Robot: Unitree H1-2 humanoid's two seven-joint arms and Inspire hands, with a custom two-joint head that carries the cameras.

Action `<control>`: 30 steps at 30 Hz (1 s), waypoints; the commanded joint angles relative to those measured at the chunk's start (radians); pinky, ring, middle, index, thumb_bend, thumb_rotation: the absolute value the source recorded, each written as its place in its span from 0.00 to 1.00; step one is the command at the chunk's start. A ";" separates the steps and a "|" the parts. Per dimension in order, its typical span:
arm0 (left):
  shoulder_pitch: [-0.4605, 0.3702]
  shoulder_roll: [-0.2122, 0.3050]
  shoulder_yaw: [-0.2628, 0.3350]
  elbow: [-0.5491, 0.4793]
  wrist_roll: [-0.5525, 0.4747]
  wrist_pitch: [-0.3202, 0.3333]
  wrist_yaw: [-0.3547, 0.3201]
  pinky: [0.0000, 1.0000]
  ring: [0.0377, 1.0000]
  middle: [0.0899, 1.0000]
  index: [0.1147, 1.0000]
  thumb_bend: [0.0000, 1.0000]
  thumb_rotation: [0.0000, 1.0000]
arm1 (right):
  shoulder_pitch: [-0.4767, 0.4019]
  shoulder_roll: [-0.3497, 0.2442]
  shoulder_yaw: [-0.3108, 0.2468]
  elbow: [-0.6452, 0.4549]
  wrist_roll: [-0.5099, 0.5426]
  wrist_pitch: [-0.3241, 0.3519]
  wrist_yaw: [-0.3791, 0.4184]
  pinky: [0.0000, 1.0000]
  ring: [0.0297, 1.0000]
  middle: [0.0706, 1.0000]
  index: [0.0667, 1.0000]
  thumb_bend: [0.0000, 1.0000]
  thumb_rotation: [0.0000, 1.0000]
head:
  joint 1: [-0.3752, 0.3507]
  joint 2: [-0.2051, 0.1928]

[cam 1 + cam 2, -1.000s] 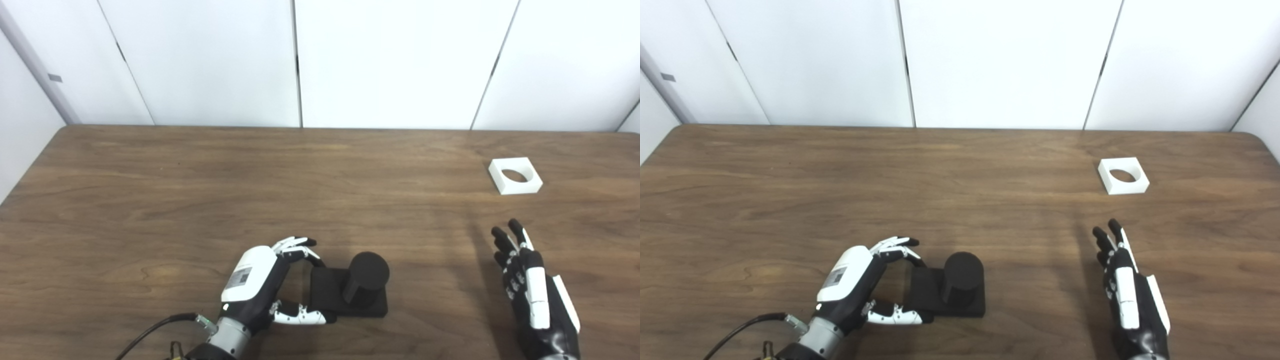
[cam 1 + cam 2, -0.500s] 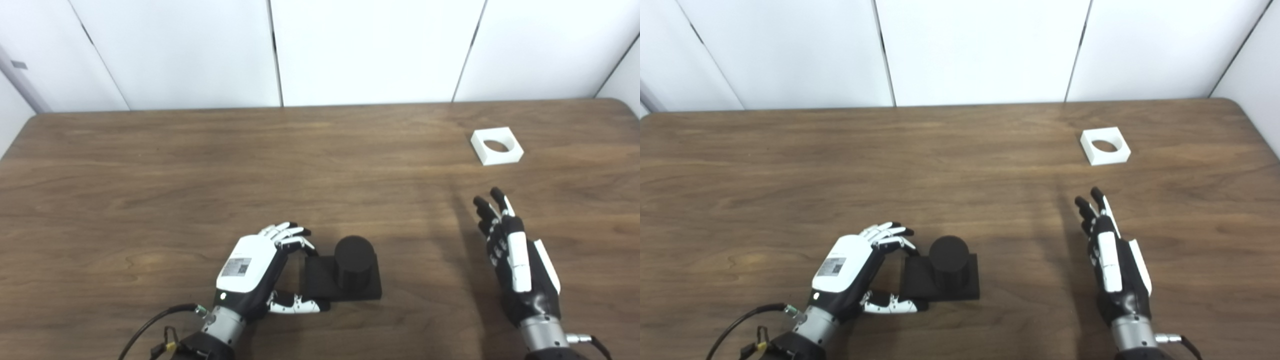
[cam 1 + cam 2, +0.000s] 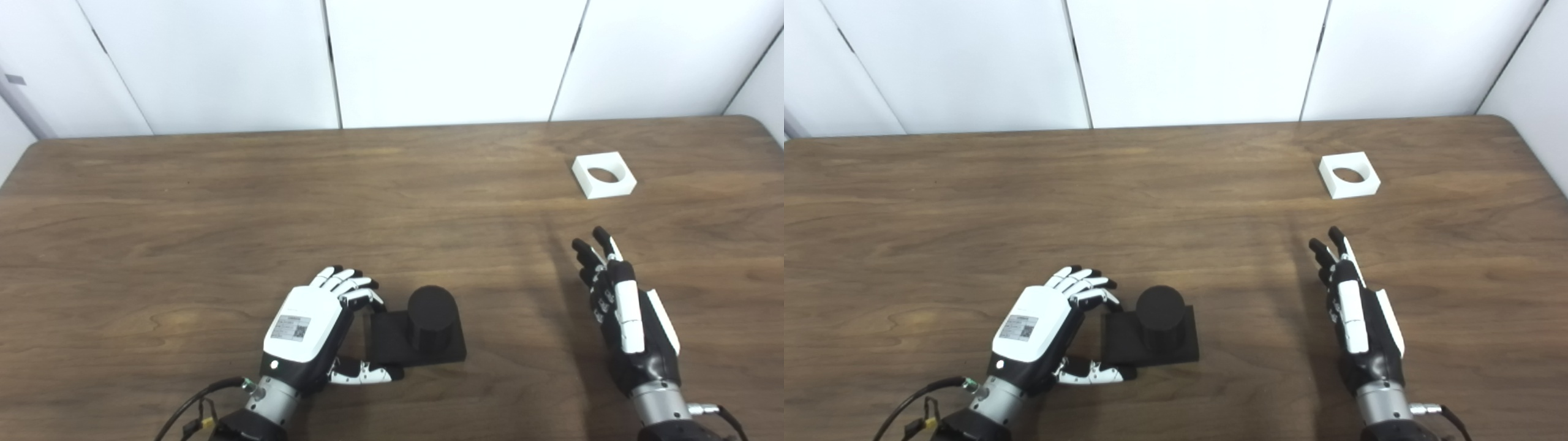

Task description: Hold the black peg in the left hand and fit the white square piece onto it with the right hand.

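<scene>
Robot hand L has closed in around black peg base, unlifted; R open, empty, white square piece untouched.

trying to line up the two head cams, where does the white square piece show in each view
Left eye view: white square piece lies upper right on the table, beyond the right hand.
Right eye view: upper right too, a little nearer the middle.
Shared landmark: the black peg, lower middle, beside the left hand.
</scene>
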 commanded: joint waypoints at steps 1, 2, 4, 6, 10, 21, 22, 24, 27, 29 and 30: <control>0.024 0.006 -0.023 0.060 0.050 0.009 -0.039 0.89 0.85 0.77 0.42 0.52 0.05 | -0.022 0.063 0.001 -0.017 -0.007 -0.041 -0.007 0.98 0.96 0.91 0.98 0.64 0.99 | -0.002 -0.007; 0.025 0.005 -0.021 0.061 0.044 0.010 -0.042 0.89 0.85 0.77 0.42 0.52 0.05 | -0.025 0.063 0.000 -0.025 -0.006 -0.031 -0.009 0.98 0.96 0.90 0.97 0.64 0.96 | -0.002 -0.011; 0.024 0.006 -0.018 0.062 0.033 0.014 -0.051 0.89 0.85 0.77 0.42 0.52 0.05 | -0.036 0.058 -0.005 -0.043 -0.015 -0.013 -0.015 0.95 0.95 0.90 0.96 0.62 0.85 | -0.011 -0.020; 0.022 0.009 -0.015 0.067 0.026 0.012 -0.052 0.88 0.85 0.78 0.42 0.52 0.05 | -0.060 0.042 -0.011 -0.071 -0.051 0.027 -0.024 0.97 0.95 0.89 0.95 0.59 0.77 | -0.023 -0.029; 0.020 0.016 -0.012 0.080 0.023 0.002 -0.038 0.86 0.85 0.78 0.42 0.52 0.05 | -0.128 0.015 -0.052 -0.123 -0.054 0.132 -0.034 1.00 0.97 0.90 0.94 0.62 0.67 | -0.077 -0.064; 0.028 0.031 -0.005 0.095 0.007 -0.017 -0.015 0.86 0.84 0.77 0.42 0.52 0.05 | -0.323 -0.147 -0.117 -0.117 -0.191 0.293 0.023 0.94 0.94 0.91 0.92 0.64 0.55 | -0.131 -0.099; 0.028 0.032 -0.006 0.095 0.009 -0.018 -0.014 0.86 0.84 0.77 0.42 0.52 0.05 | -0.337 -0.158 -0.121 -0.110 -0.198 0.304 0.027 0.96 0.94 0.91 0.92 0.65 0.54 | -0.135 -0.102; 0.028 0.035 -0.006 0.098 0.010 -0.021 -0.010 0.86 0.84 0.77 0.42 0.52 0.05 | -0.372 -0.193 -0.122 -0.085 -0.229 0.313 0.041 0.97 0.94 0.91 0.92 0.67 0.50 | -0.144 -0.111; 0.028 0.037 -0.005 0.099 0.006 -0.022 -0.012 0.86 0.83 0.77 0.42 0.52 0.05 | -0.429 -0.270 -0.107 -0.042 -0.305 0.319 0.084 0.96 0.94 0.93 0.93 0.72 0.47 | -0.142 -0.121; 0.027 0.039 -0.005 0.098 0.007 -0.018 -0.024 0.84 0.83 0.77 0.42 0.52 0.05 | -0.474 -0.325 -0.084 -0.010 -0.378 0.321 0.114 0.93 0.93 0.92 0.93 0.74 0.43 | -0.134 -0.138; 0.026 0.040 -0.005 0.098 0.006 -0.017 -0.029 0.83 0.82 0.78 0.42 0.52 0.05 | -0.495 -0.349 -0.072 0.005 -0.418 0.321 0.132 0.92 0.93 0.93 0.93 0.75 0.40 | -0.134 -0.138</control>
